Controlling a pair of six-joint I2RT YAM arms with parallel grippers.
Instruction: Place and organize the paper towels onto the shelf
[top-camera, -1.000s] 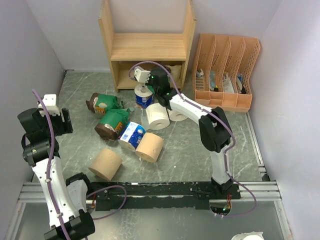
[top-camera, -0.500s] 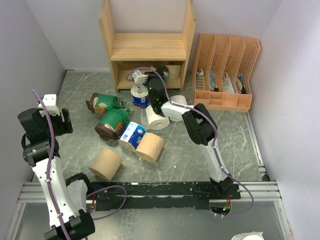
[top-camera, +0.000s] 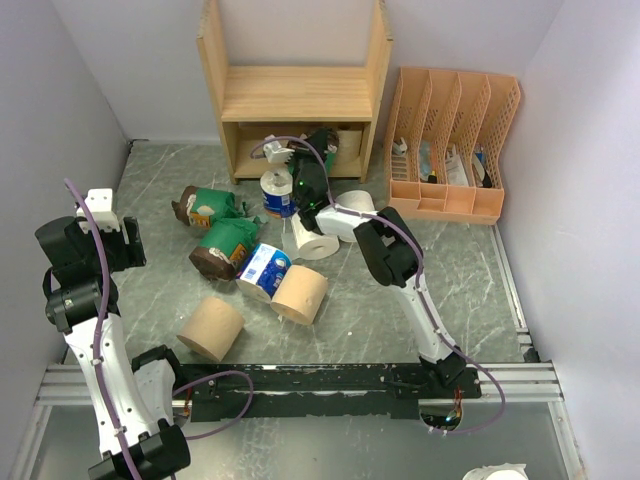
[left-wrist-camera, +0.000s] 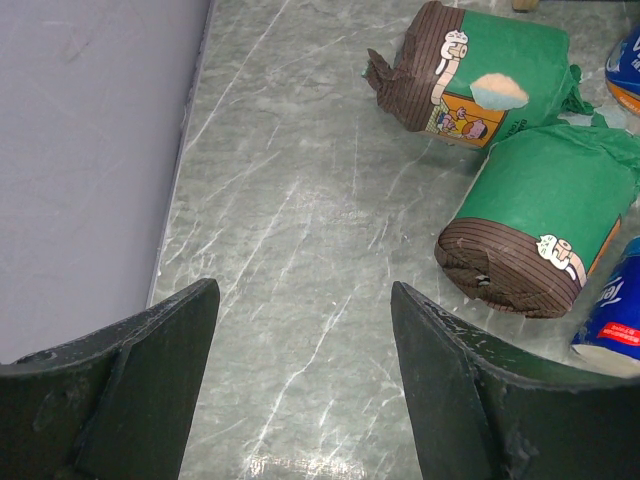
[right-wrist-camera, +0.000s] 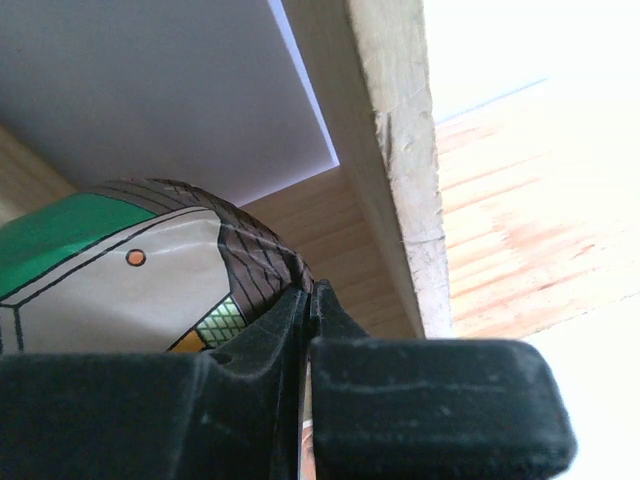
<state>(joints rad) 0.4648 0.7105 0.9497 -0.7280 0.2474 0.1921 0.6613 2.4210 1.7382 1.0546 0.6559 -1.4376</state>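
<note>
The wooden shelf stands at the back. My right gripper reaches into its lower tier, shut on the brown twisted wrapper end of a green-wrapped paper towel, just under the shelf board. Another roll sits in that tier. On the floor lie two green rolls, blue-and-white ones, white ones and tan ones. My left gripper hangs open over bare floor at the far left, short of the green rolls.
A peach slotted file organizer stands right of the shelf. Grey walls close in on the left, back and right. A metal rail runs along the near edge. One more white roll shows at the bottom right.
My right arm has shifted slightly and turned its gripper, keeping hold of the green-wrapped roll at the shelf's lower tier. The left arm has not moved.
</note>
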